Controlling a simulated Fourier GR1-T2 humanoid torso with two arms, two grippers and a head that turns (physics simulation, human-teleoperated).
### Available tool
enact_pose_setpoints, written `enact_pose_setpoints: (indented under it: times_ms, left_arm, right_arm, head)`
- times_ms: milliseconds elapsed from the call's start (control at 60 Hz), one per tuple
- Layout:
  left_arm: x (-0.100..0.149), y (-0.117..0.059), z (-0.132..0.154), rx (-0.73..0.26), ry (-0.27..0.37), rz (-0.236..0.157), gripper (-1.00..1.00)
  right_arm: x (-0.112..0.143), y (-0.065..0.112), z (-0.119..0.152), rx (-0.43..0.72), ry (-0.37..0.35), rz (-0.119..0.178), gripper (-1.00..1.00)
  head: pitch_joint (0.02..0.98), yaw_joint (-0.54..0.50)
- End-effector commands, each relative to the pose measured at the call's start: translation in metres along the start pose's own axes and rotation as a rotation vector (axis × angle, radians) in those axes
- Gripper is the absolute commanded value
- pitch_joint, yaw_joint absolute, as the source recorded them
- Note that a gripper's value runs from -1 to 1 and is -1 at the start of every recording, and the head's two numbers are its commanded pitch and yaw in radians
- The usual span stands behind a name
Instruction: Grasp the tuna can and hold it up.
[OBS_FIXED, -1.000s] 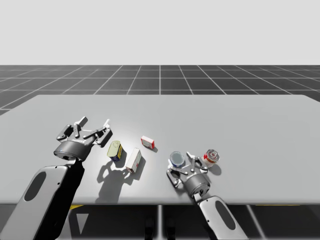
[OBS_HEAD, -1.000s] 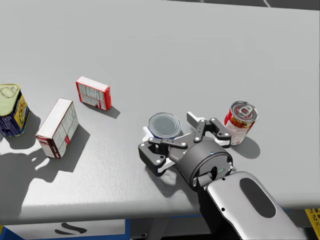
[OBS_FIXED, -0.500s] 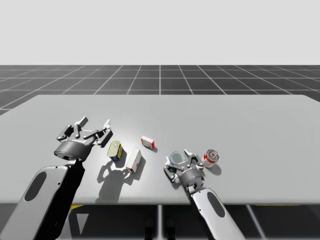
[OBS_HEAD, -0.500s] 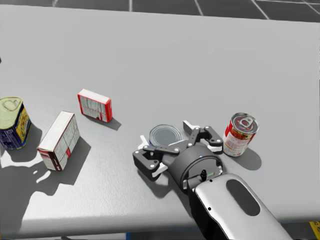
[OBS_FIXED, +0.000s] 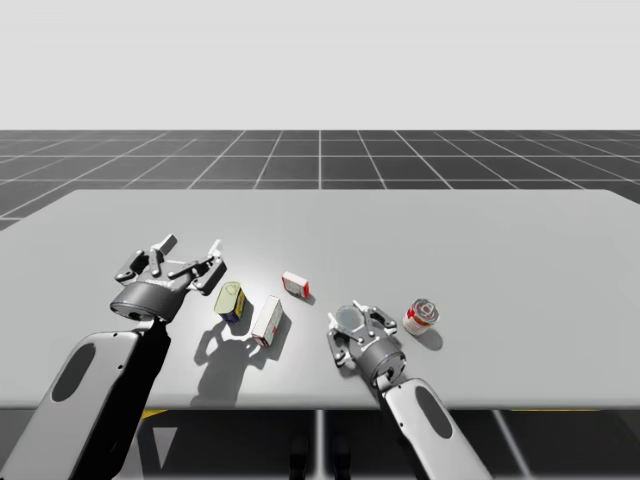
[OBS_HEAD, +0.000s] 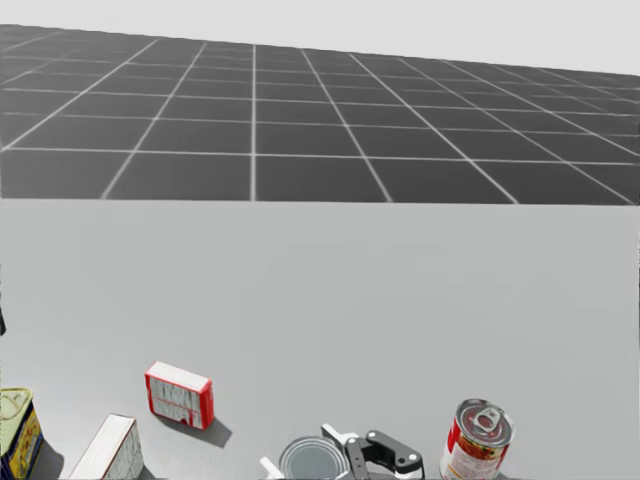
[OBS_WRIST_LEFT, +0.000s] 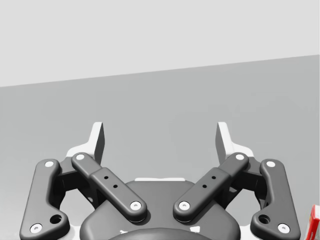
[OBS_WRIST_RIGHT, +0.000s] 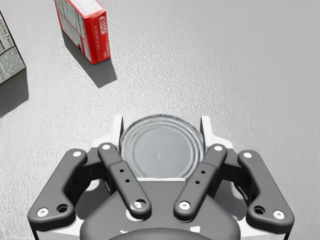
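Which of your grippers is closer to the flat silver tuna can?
Right. My right gripper is shut on the tuna can, one finger on each side. My left gripper hangs open far off, beyond the white box and yellow can.

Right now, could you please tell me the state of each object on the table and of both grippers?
tuna can: lid up, clamped from two sides, seemingly resting on the table.
right gripper: shut on the tuna can.
left gripper: open, nothing between its fingers.
red-and-white can: upright, standing free.
small red box: standing on a narrow edge, free.
white box: lying on its side.
yellow-and-blue tin: upright.
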Motion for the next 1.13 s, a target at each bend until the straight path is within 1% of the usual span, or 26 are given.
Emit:
enact_pose_setpoints:
  times_ms: [17, 117, 200, 250, 267, 300, 317, 350, 417, 433, 500, 567, 617, 633, 700, 733, 767, 800, 817, 900, 933, 1000, 1017, 1050, 1083, 1133]
  left_arm:
    - [-0.001, 0.000, 0.000, 0.002, 0.001, -0.001, -1.00]
    - [-0.001, 0.000, 0.000, 0.003, 0.002, 0.000, -1.00]
    - [-0.001, 0.000, 0.000, 0.003, 0.001, 0.001, -1.00]
    - [-0.001, 0.000, 0.000, 0.003, 0.000, 0.002, -1.00]
    - [-0.001, 0.000, 0.000, 0.003, 0.000, 0.003, -1.00]
    - [-0.001, 0.000, 0.000, 0.003, 0.000, 0.003, -1.00]
    - [-0.001, 0.001, 0.000, 0.003, 0.000, 0.004, -1.00]
    - [-0.001, 0.001, 0.000, 0.004, 0.000, 0.005, -1.00]
    - [-0.001, 0.001, 0.000, 0.005, -0.001, 0.006, -1.00]
    - [-0.001, 0.001, 0.000, 0.005, -0.001, 0.007, -1.00]
    - [-0.001, 0.001, 0.000, 0.004, -0.002, 0.007, -1.00]
    - [-0.001, 0.002, 0.000, 0.003, -0.002, 0.007, -1.00]
    - [-0.001, 0.002, 0.000, 0.002, -0.002, 0.006, -1.00]
    - [-0.001, 0.002, 0.000, 0.001, -0.002, 0.005, -1.00]
    - [-0.001, 0.002, 0.000, 0.001, -0.002, 0.004, -1.00]
    - [-0.001, 0.002, 0.000, 0.001, -0.002, 0.005, -1.00]
    - [-0.001, 0.002, 0.000, 0.002, -0.003, 0.006, -1.00]
    - [-0.001, 0.003, 0.000, 0.003, -0.003, 0.007, -1.00]
    - [0.000, 0.003, 0.000, 0.004, -0.005, 0.008, -1.00]
    - [0.000, 0.003, 0.000, 0.004, -0.007, 0.009, -1.00]
    - [0.000, 0.003, 0.001, 0.005, -0.008, 0.009, -1.00]
    - [0.000, 0.003, 0.001, 0.005, -0.009, 0.009, -1.00]
    - [0.000, 0.003, 0.001, 0.006, -0.009, 0.010, -1.00]
    - [0.000, 0.003, 0.001, 0.006, -0.009, 0.010, -1.00]
    - [0.000, 0.003, 0.001, 0.006, -0.009, 0.011, -1.00]
    - [0.000, 0.003, 0.001, 0.007, -0.009, 0.012, -1.00]
  right_arm:
    - [-0.020, -0.005, 0.000, -0.089, 0.064, -0.024, 1.00]
    - [-0.019, -0.006, 0.000, -0.079, 0.060, -0.029, 1.00]
    - [-0.018, -0.005, 0.001, -0.080, 0.030, -0.028, 1.00]
    - [-0.016, -0.005, 0.002, -0.086, -0.002, -0.012, 1.00]
    - [-0.014, -0.005, 0.002, -0.086, -0.003, -0.012, 1.00]
    - [-0.011, -0.006, 0.004, -0.086, -0.013, -0.023, 1.00]
    - [-0.005, -0.006, 0.006, -0.085, -0.030, -0.028, 1.00]
    - [-0.001, -0.007, 0.008, -0.086, -0.047, -0.023, 1.00]
    - [0.013, -0.008, 0.012, -0.089, -0.081, -0.031, 1.00]
    - [0.022, -0.008, 0.015, -0.092, -0.103, -0.020, 1.00]
    - [0.035, -0.009, 0.019, -0.094, -0.132, -0.013, 1.00]
    - [0.056, -0.010, 0.025, -0.105, -0.184, 0.005, 1.00]
    - [0.064, -0.010, 0.028, -0.105, -0.207, 0.016, 1.00]
    - [0.071, -0.010, 0.030, -0.109, -0.234, 0.028, 1.00]
    - [0.084, -0.011, 0.032, -0.123, -0.278, 0.040, 1.00]
    - [0.088, -0.010, 0.033, -0.128, -0.291, 0.040, 1.00]
    - [0.098, -0.010, 0.036, -0.137, -0.324, 0.041, 1.00]
    - [0.104, -0.010, 0.038, -0.144, -0.342, 0.046, 1.00]
    - [0.111, -0.009, 0.040, -0.148, -0.364, 0.050, 1.00]
    - [0.123, -0.009, 0.045, -0.160, -0.402, 0.067, 1.00]
    - [0.135, -0.009, 0.051, -0.170, -0.440, 0.082, 1.00]
    - [0.144, -0.008, 0.057, -0.183, -0.473, 0.098, 1.00]
    - [0.150, -0.008, 0.060, -0.197, -0.502, 0.120, 1.00]
    - [0.155, -0.008, 0.062, -0.206, -0.523, 0.137, 1.00]
    - [0.161, -0.008, 0.066, -0.207, -0.548, 0.138, 1.00]
    - [0.172, -0.008, 0.073, -0.224, -0.609, 0.136, 1.00]
  head:
    - [0.474, -0.14]
    - [0.456, -0.14]
    - [0.456, -0.15]
    - [0.458, -0.15]
    - [0.460, -0.15]
    - [0.461, -0.15]
    - [0.462, -0.15]
    - [0.463, -0.15]
    - [0.465, -0.15]
    - [0.466, -0.15]
    - [0.466, -0.15]
    - [0.467, -0.15]
    - [0.466, -0.15]
    - [0.465, -0.15]
    - [0.464, -0.16]
    - [0.464, -0.16]
    - [0.465, -0.16]
    - [0.465, -0.16]
    - [0.466, -0.16]
    - [0.467, -0.16]
    - [0.467, -0.16]
    - [0.467, -0.16]
    - [0.466, -0.16]
    - [0.466, -0.16]
    - [0.465, -0.16]
    - [0.465, -0.16]
